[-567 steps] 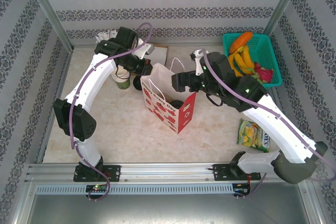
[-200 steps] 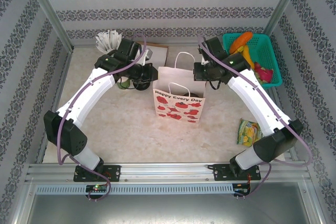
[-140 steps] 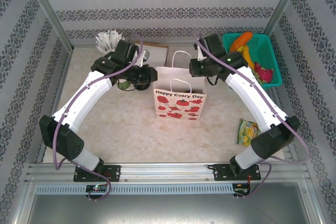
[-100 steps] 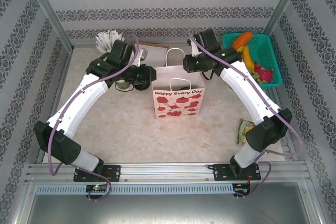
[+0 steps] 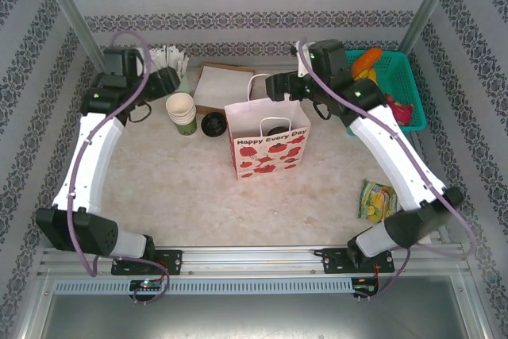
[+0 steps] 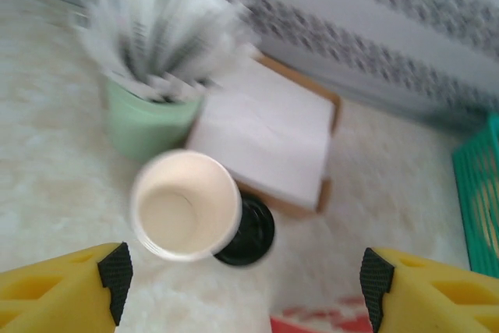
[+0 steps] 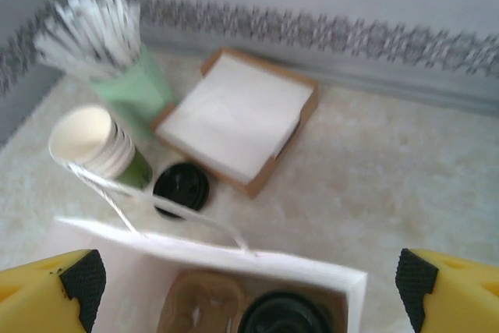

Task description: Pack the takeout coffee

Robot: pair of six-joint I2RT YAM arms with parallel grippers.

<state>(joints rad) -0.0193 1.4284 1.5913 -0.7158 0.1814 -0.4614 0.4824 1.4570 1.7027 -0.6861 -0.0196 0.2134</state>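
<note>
Found a white paper carrier bag with red printing and looped handles [image 5: 268,144] standing upright in the middle of the pale marble-patterned table [image 5: 175,188], mouth open. Located the takeout coffee, a cup under a round black plastic lid [image 7: 284,316], inside that bag, next to a blurred brown shape [image 7: 196,302]. Saw the lid alone, not the cup body behind the bag walls. Confirmed the same lid from overhead through the bag mouth.

Recorded the right gripper [image 7: 248,286] poised above the far rim of the bag, jaws spread wide, gripping nothing. Recorded the left gripper [image 6: 245,282] raised at the far left of the table, near the pale-green paper cup stuffed with white paper-wrapped sticks [image 6: 148,126], jaws well apart and empty.

Noted a stack of cream lidless paper cups [image 6: 185,207] just in front of the stick cup, with a separate round black lid [image 6: 248,232] just beside it on the table. Could not make out anything under that lid. Noted a brown cardboard tray of white napkins [image 7: 292,134] behind these, near the back wall. Logged a teal plastic basket of fruit [image 5: 405,69] at the far right corner and a yellow-green snack packet [image 5: 375,200] near the right edge, both well apart from the bag.
</note>
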